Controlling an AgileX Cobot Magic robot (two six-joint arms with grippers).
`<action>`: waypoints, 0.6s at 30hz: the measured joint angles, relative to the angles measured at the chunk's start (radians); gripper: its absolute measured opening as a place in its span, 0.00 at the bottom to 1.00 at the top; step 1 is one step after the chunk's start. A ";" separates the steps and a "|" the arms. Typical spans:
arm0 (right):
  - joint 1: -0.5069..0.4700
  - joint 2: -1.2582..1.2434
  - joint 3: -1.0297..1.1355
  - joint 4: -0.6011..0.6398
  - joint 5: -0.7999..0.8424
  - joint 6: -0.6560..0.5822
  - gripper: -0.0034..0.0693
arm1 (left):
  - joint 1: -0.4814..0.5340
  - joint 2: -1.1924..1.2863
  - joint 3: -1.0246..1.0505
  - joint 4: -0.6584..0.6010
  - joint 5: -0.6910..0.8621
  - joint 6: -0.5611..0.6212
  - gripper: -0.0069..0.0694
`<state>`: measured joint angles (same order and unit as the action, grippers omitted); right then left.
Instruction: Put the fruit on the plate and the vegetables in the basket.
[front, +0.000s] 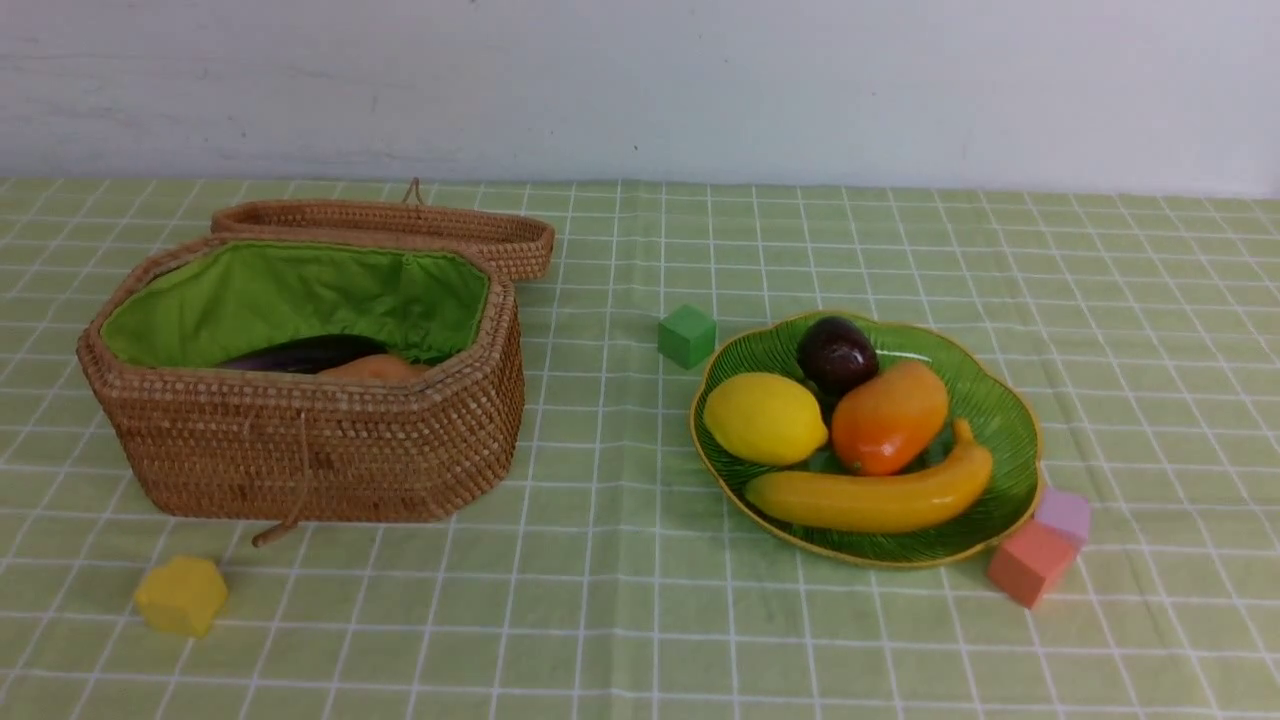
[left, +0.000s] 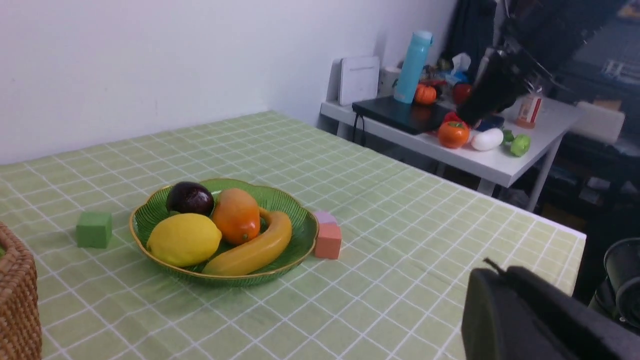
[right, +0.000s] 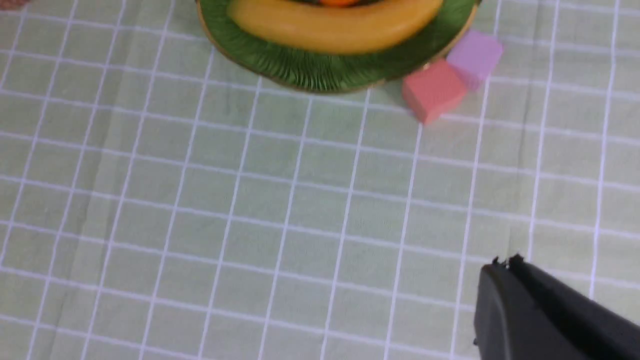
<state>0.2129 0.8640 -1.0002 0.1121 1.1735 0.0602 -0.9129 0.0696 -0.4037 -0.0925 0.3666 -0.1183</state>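
On the green plate (front: 1005, 425) lie a yellow lemon (front: 765, 418), a dark mangosteen (front: 836, 354), an orange mango (front: 889, 416) and a banana (front: 870, 495). The same plate (left: 295, 220) with its fruit shows in the left wrist view, and its near rim (right: 320, 75) with the banana (right: 332, 22) shows in the right wrist view. The wicker basket (front: 300, 440) stands open at the left, with a dark-purple eggplant (front: 300, 353) and a tan potato (front: 372, 368) inside. My left gripper (left: 502, 275) is shut and empty, well short of the plate. My right gripper (right: 505, 263) is shut and empty over bare cloth.
A green block (front: 687, 335) sits left of the plate; a pink block (front: 1028, 562) and a lilac block (front: 1064, 514) touch its right rim. A yellow block (front: 181, 595) lies before the basket. The basket's lid (front: 400, 228) is open behind it. A side table (left: 480, 150) stands beyond the cloth's edge.
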 joint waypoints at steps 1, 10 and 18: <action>0.000 -0.039 0.042 0.002 -0.002 0.017 0.03 | 0.000 -0.026 0.038 0.000 -0.036 -0.004 0.07; 0.000 -0.313 0.359 0.002 -0.123 0.111 0.05 | 0.000 -0.078 0.224 -0.001 -0.231 -0.012 0.07; 0.000 -0.355 0.397 -0.064 -0.192 0.122 0.06 | 0.000 -0.078 0.256 -0.003 -0.176 -0.012 0.07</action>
<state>0.2129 0.5093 -0.6029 0.0478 0.9811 0.1818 -0.9129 -0.0080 -0.1474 -0.0959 0.1909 -0.1304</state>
